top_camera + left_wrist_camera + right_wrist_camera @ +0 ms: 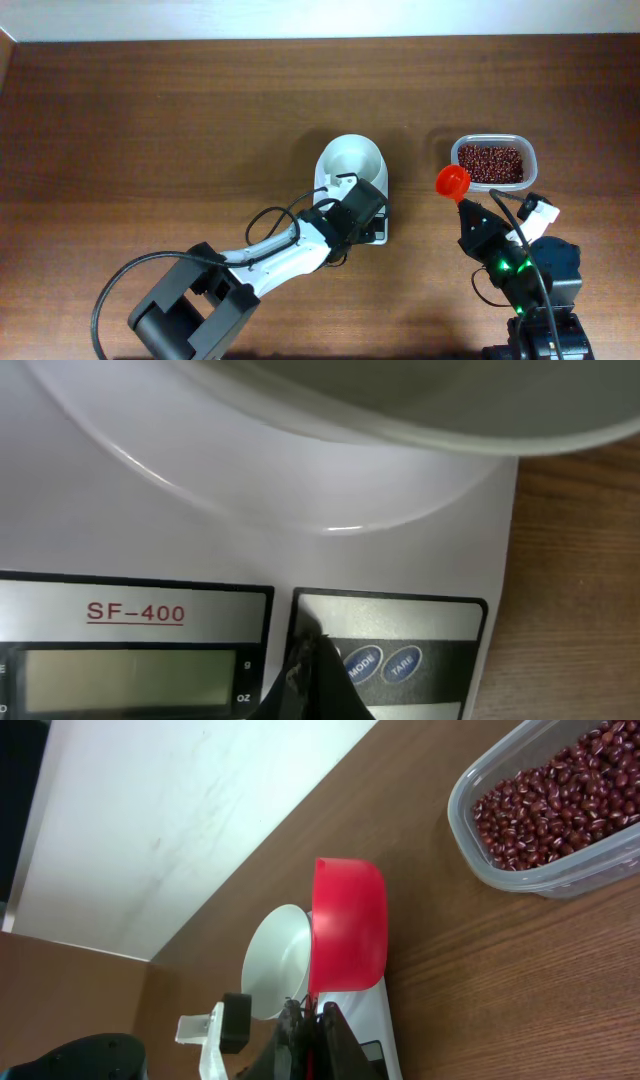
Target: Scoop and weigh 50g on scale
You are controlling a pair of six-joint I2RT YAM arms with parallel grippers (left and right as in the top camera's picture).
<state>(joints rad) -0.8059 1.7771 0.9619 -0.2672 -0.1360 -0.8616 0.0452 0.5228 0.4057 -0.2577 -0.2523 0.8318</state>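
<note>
1. Setup step, by the look of it: the left gripper (312, 678), fingers pressed together, has its tip at the scale (430, 540) buttons (362, 662). Touching or just above is hard to tell.
2. The right gripper (312, 1025) pinches the red scoop (348, 925) by its handle, hovering between scale and tub (560, 875).
3. The beans (555, 790) sit in the tub, and the scale's bowl (350, 160) looks empty.
4. Next, I'd judge: pull the left arm clear, dip the scoop into the beans, then carry it to the bowl.

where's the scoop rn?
Overhead view, right side: the orange scoop is held by the right gripper, just left of the bean tub, with the scale further left.
</note>
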